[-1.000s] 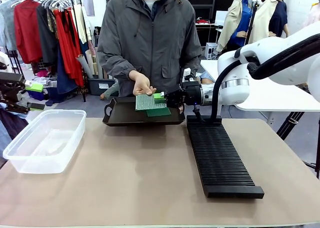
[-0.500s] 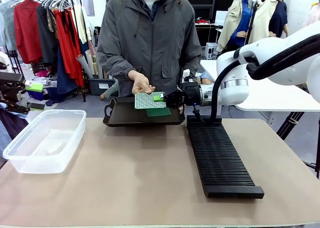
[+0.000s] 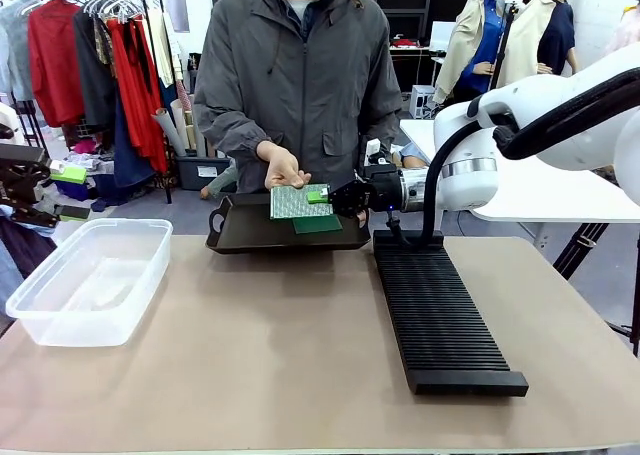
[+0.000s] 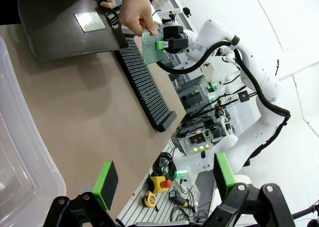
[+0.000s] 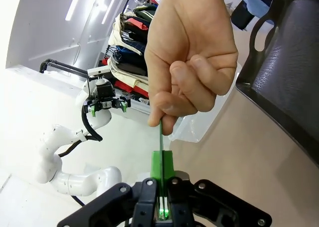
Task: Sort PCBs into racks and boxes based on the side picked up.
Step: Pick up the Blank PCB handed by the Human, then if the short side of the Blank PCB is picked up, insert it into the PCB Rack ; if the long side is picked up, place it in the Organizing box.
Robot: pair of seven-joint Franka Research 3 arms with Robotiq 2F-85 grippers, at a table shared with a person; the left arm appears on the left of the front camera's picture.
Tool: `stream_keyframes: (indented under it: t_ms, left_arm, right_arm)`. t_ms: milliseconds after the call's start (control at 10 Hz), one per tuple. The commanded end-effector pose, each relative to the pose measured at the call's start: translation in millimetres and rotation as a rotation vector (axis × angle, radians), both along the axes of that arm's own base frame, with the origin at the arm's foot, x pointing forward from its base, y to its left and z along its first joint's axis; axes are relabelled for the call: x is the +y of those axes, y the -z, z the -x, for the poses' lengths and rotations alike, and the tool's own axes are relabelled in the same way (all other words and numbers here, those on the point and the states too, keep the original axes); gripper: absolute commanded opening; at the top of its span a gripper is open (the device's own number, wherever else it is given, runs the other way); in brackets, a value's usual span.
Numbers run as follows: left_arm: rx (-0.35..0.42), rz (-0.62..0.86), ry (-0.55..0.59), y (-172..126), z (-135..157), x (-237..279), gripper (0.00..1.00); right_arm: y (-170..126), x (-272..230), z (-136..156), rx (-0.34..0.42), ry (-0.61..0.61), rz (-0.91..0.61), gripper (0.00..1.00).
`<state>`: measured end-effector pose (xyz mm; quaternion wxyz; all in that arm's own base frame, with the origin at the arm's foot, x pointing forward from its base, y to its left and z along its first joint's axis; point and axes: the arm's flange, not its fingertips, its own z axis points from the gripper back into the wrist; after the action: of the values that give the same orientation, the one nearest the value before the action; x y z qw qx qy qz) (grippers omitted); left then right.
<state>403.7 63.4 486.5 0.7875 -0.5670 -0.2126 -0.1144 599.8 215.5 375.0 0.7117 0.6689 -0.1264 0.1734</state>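
Observation:
A person's hand holds a PCB above the black tray, its lighter dotted face toward the front camera. My right gripper is shut on the board's right edge. In the right wrist view the PCB stands edge-on between the green pads, with the hand pinching its far end. A second, dark green PCB lies in the tray. The rack lies at the right and the clear box at the left. My left gripper is open and holds nothing.
The shallow black tray sits at the far middle edge in front of the person. The brown tabletop between box and rack is bare. My left arm is off to the left near the box. Clothes racks stand behind.
My right gripper's pads have closed onto the PCB's edge. The hand and board have stayed in about the same place. Nothing else has moved.

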Motion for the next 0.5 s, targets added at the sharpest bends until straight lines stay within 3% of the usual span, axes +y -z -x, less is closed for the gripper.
stream_keyframes:
  t_ms: [0,400]
  left_arm:
    - [0.004,-0.001,0.003,-1.8,2.1,0.6,1.00]
    - [0.004,-0.001,0.003,-1.8,2.1,0.6,1.00]
  right_arm:
    - [-1.0,2.1,0.1,-0.004,0.000,-0.006,0.00]
    - [-1.0,2.1,0.1,-0.004,0.000,-0.006,0.00]
